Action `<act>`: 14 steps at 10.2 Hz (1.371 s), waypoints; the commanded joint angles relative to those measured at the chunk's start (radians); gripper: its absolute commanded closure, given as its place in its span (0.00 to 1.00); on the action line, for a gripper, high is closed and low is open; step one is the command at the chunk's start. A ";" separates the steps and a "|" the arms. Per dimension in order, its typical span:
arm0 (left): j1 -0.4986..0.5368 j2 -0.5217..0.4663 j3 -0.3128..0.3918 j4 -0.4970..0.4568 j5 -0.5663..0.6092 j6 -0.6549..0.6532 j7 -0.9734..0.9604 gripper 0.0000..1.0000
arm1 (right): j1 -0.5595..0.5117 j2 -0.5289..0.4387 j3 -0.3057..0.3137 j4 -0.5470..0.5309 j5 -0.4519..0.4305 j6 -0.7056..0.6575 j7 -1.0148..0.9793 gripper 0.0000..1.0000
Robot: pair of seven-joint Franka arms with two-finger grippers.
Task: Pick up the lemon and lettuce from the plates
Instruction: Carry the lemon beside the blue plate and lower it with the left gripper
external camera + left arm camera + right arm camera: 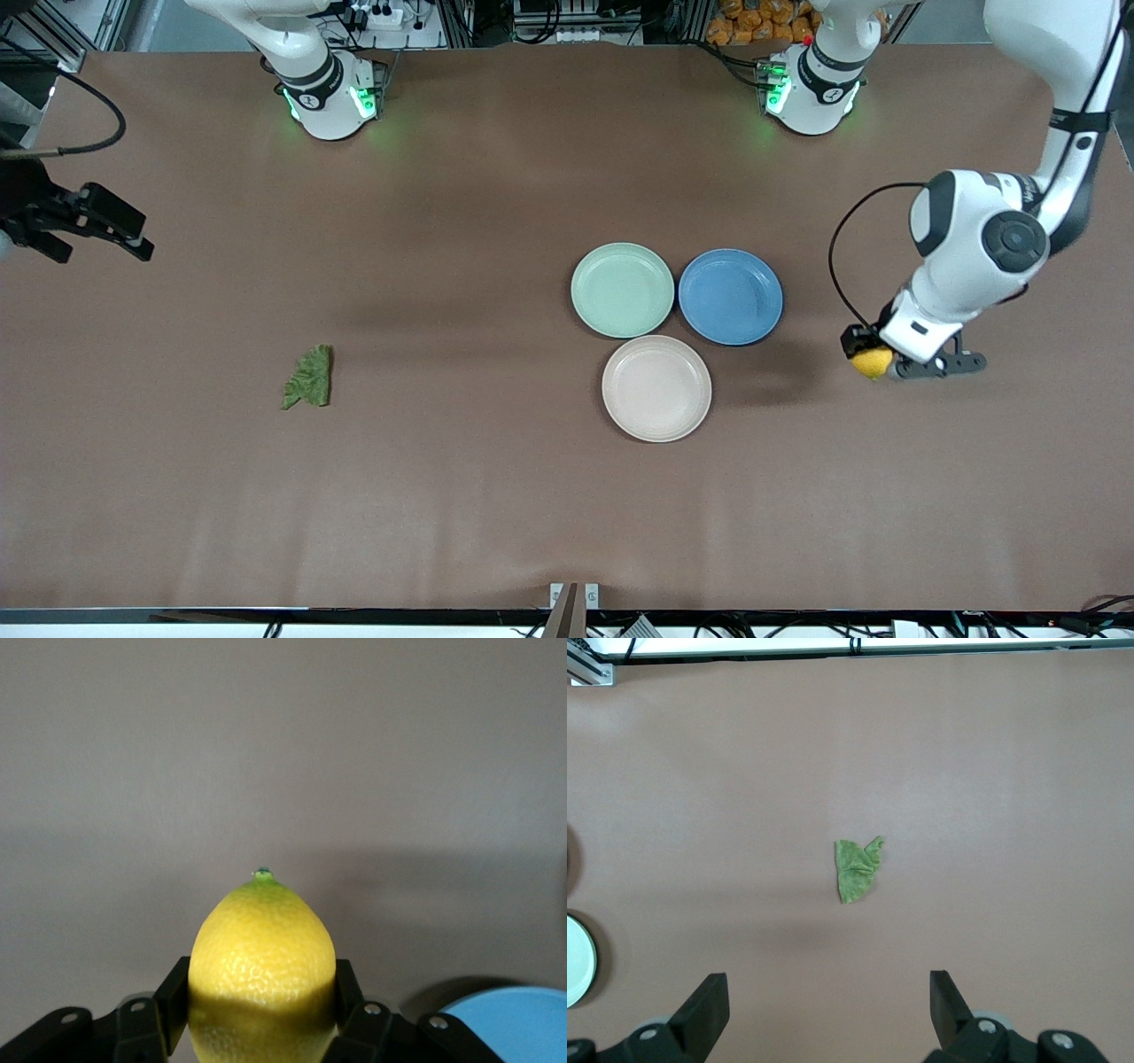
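Front view: we have the left gripper (879,361) clamped on the lemon (872,361), up over bare table toward the left arm's end, beside the blue plate (730,296). Left wrist view shows the lemon (262,970) pinched between both fingers (347,1001). Our right gripper (133,241) hangs spread apart, holding nothing, over the right arm's end. Lettuce (309,377) lies flat on the table, well apart from the mint plate (622,290) and the pink plate (656,387); both are bare.
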 commanded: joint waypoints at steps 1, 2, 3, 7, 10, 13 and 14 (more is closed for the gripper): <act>0.017 -0.007 -0.009 -0.101 -0.012 0.109 0.063 1.00 | -0.016 -0.036 0.005 -0.009 0.011 -0.041 -0.017 0.00; 0.044 0.025 -0.009 -0.096 -0.012 0.158 0.092 1.00 | -0.018 -0.041 0.005 -0.009 0.009 -0.058 -0.018 0.00; 0.063 0.046 -0.009 -0.096 -0.012 0.196 0.128 1.00 | -0.018 -0.048 0.006 -0.012 0.011 -0.070 -0.018 0.00; 0.083 0.137 -0.007 -0.006 0.002 0.199 0.181 0.83 | -0.034 -0.047 -0.019 -0.010 0.005 -0.150 -0.081 0.00; 0.074 0.162 -0.009 0.010 0.003 0.198 0.199 0.00 | -0.030 -0.044 -0.044 -0.030 0.006 -0.166 -0.089 0.00; 0.031 0.162 -0.012 0.016 0.002 0.198 0.175 0.00 | -0.021 -0.045 -0.035 -0.061 -0.023 -0.115 -0.089 0.00; 0.012 0.146 -0.015 0.001 0.003 0.196 0.120 0.00 | 0.002 -0.048 -0.027 -0.070 -0.050 -0.103 -0.087 0.00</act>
